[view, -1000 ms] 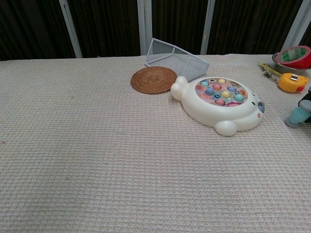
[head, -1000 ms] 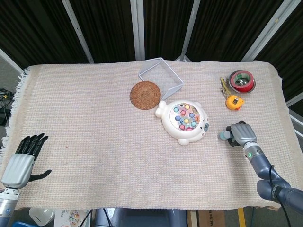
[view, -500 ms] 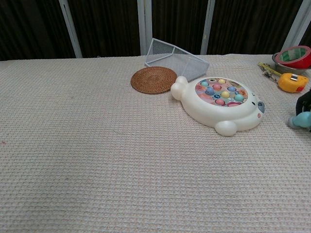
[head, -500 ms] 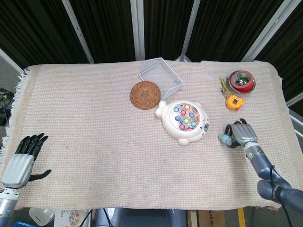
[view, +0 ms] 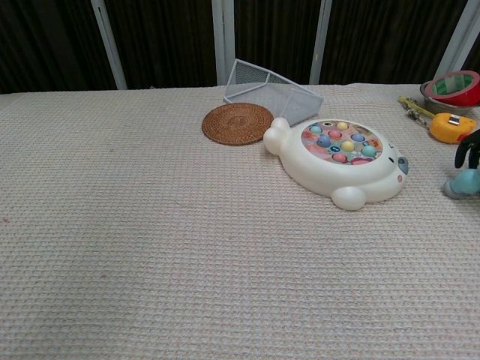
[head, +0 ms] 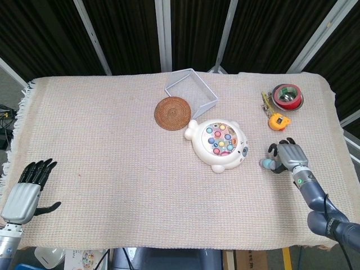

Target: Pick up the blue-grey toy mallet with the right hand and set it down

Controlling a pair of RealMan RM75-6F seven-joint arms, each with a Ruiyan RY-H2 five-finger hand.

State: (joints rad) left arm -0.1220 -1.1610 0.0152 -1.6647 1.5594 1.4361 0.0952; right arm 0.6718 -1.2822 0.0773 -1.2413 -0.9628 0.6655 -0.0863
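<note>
Mallet on cloth under right hand, fingers spread, maybe touching

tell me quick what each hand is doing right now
Left hand: open, holding nothing.
Right hand: at the mallet; cannot tell whether it grips it.

The tablecloth is pale beige with a fine waffle weave and a pale fringe at its left edge. The round woven coaster is reddish brown. The wire basket is light grey-white. The seal-shaped toy is cream, its top dotted with pegs in pink, blue, yellow and teal. The toy mallet shows a blue-grey head. Far right, the tape measure is orange-yellow — beside it a metal bowl with red and green inside. Both hands — left hand, right hand — have grey backs and black fingers.
</note>
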